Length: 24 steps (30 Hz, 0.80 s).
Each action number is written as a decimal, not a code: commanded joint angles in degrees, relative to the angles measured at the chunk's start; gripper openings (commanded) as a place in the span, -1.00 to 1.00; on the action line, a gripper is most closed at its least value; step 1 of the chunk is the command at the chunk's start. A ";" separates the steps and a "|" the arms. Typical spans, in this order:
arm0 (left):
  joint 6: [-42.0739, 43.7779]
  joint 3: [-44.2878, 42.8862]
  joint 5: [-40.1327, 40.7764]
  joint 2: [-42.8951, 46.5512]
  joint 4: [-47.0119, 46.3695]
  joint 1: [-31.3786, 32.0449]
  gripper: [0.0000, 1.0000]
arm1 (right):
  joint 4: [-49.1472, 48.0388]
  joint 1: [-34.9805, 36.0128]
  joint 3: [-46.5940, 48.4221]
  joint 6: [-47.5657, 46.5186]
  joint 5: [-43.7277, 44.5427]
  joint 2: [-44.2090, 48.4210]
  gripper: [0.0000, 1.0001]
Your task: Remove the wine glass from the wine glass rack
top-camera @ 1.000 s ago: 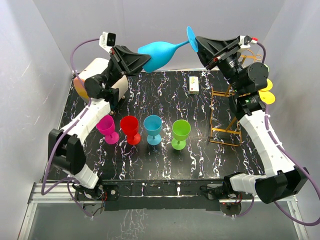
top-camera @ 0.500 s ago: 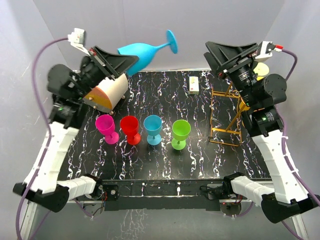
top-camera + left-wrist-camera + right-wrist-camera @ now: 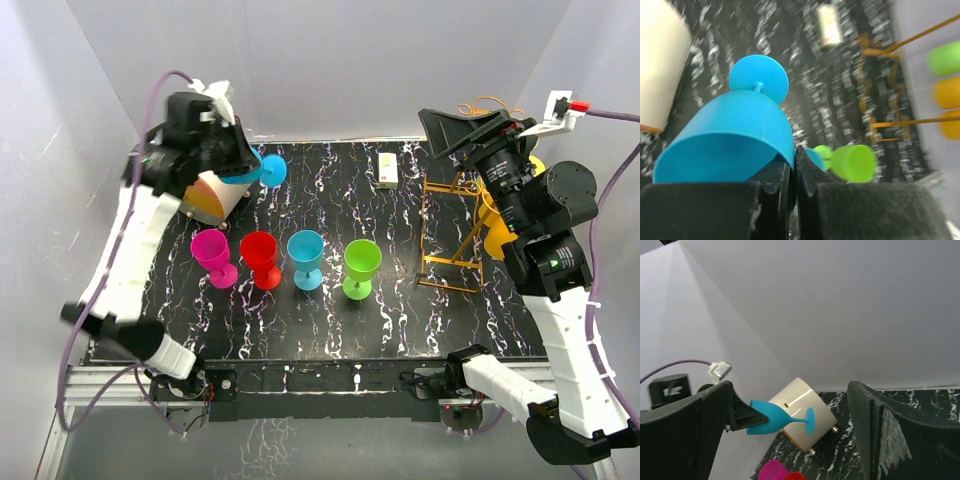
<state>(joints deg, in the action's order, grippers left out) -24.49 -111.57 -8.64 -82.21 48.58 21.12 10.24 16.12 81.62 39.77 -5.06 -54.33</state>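
The blue wine glass [image 3: 268, 171] is off the wine glass rack [image 3: 455, 225] and well apart from it: you see it up at the rear left of the table [image 3: 330, 325], lying on its side in the air with its round foot pointing toward the middle of the table. Your left gripper [image 3: 792, 175] is clamped on it, and the left wrist view shows the two fingers [image 3: 775, 187] pinching the bowl's rim, one inside and one outside. The glass hangs just above the cream-and-orange drum [image 3: 210, 195], which lies on its side at the rear left corner. The rack stands upright at the right side of the table, beside your right arm. Your right gripper [image 3: 465, 125] is raised above the rack's rear end with its jaws spread wide and nothing between them; its wrist camera looks across at the blue glass and the drum. Orange and green rounded shapes [image 3: 946, 75] show by the rack in the blurred left wrist view, and you cannot tell whether they hang on the wire. In front, a pink glass [image 3: 212, 252], a red glass [image 3: 260, 256], a light blue glass [image 3: 305, 256] and a green glass [image 3: 361, 265] stand upright in a row. A small white box [image 3: 390, 168] lies near the rear edge.
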 commanded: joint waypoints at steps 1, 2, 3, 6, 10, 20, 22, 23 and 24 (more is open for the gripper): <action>9.76 -1.15 7.11 -7.08 9.47 -0.21 -1.00 | 0.70 0.05 1.34 -12.32 0.16 -0.35 0.93; 10.36 -1.10 7.77 -8.61 9.96 -0.17 -1.00 | 1.03 0.05 1.34 -13.84 0.30 -0.60 0.93; 10.54 -0.66 8.41 -9.91 10.44 -0.11 -1.00 | 1.42 0.05 1.16 -15.19 0.64 -0.74 0.94; 9.96 0.42 10.86 -13.49 12.52 -0.05 -1.00 | 2.34 0.05 -0.74 -17.64 3.49 -0.34 0.94; 8.12 2.69 13.47 -15.28 12.54 0.13 -1.00 | 7.12 0.03 1.00 -18.30 5.08 -0.83 0.92; 3.13 -3.25 14.11 -23.54 18.85 1.55 -1.00 | 27.60 0.05 17.39 -20.43 6.50 -7.19 0.96; 3.41 -2.65 13.85 -24.21 20.05 1.81 -1.00 | 30.47 0.01 23.16 -19.25 7.34 -9.75 0.96; 3.08 -2.34 14.44 -24.30 20.44 1.92 -1.00 | 32.39 0.05 27.63 -18.09 8.17 -11.13 0.96; 2.83 -1.49 15.45 -23.82 20.11 2.17 -1.00 | 33.07 0.05 29.29 -17.55 8.05 -11.93 0.96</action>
<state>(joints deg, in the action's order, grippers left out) -20.86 -113.56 4.19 -107.07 64.64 22.46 39.90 16.12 100.25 21.04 -0.16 -63.94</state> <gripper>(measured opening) 0.020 0.981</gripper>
